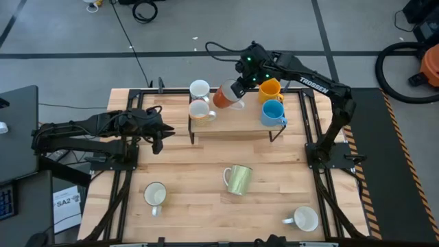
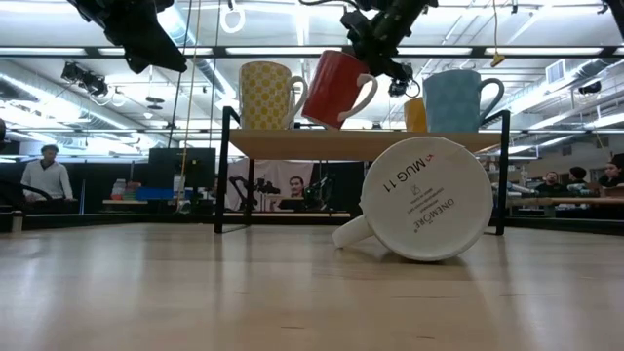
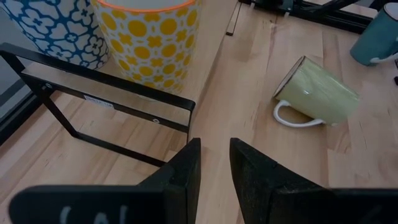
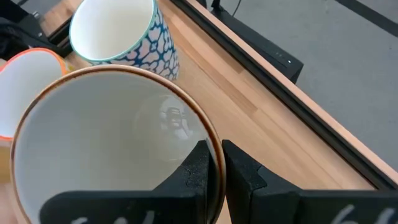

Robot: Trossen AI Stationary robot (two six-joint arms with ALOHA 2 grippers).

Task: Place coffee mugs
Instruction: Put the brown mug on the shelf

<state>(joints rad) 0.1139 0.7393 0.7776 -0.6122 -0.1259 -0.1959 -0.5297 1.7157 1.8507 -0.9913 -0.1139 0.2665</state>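
On the wooden worktop (image 1: 199,171) a low raised shelf (image 1: 236,127) stands toward 12 o'clock, and the right pincer (image 1: 236,90) hangs over its middle. It is clenched on the rim of a red-orange mug (image 1: 223,96): in the right wrist view 1 finger sits inside the brown-edged lip and the other outside. The low view shows this mug (image 2: 334,90) tilted, its white handle pointing to 3 o'clock, its base at or just above the shelf top; contact cannot be told.

4 more mugs stand on the shelf. At 9 o'clock of the held one are the blue-patterned mug (image 1: 199,90) and, nearer the shelf's front edge, the yellow-patterned mug (image 1: 199,110). At 3 o'clock are the orange-yellow mug (image 1: 270,88) and, in front of it, the light blue mug (image 1: 272,112).

Down on the worktop, the pale yellow-green mug (image 1: 239,179) lies on its side near the centre. A white mug (image 1: 155,195) sits toward 7 o'clock and another white mug (image 1: 304,219) toward 5 o'clock, the first with its mouth up, the other on its side.

The left pincer (image 1: 156,130) waits at 9 o'clock of the shelf, holding nothing, its fingers (image 3: 180,180) set apart by a narrow gap.
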